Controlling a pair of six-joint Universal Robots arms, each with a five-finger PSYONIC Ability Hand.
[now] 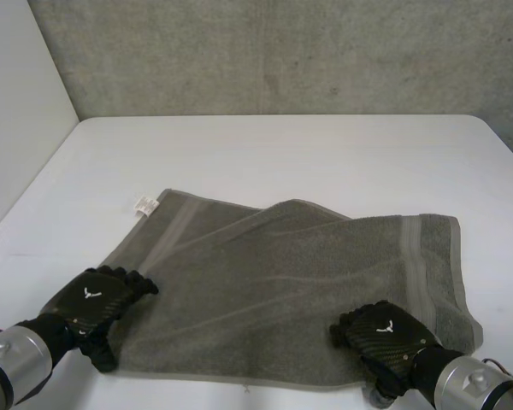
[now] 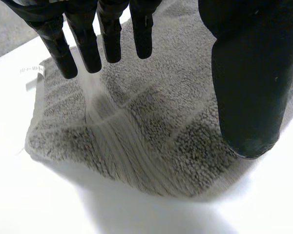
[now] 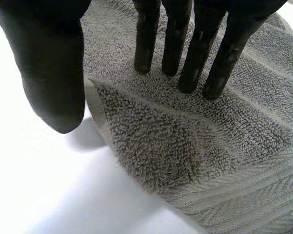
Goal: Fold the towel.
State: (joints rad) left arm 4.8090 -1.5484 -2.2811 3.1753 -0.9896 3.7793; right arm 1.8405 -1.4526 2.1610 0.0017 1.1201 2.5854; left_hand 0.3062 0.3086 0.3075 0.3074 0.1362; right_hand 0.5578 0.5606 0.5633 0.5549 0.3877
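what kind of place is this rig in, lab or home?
Probably a lab or test cell: bare concrete wall, plain white table, a grey towel laid out on it.

The left arm (image 1: 13,359) comes in low, its left hand (image 1: 97,301) palm down, fingers (image 2: 85,46) straight and side by side, thumb (image 2: 246,83) held apart. The right arm (image 1: 479,386) mirrors it: right hand (image 1: 383,333) palm down, fingers straight, thumb spread.
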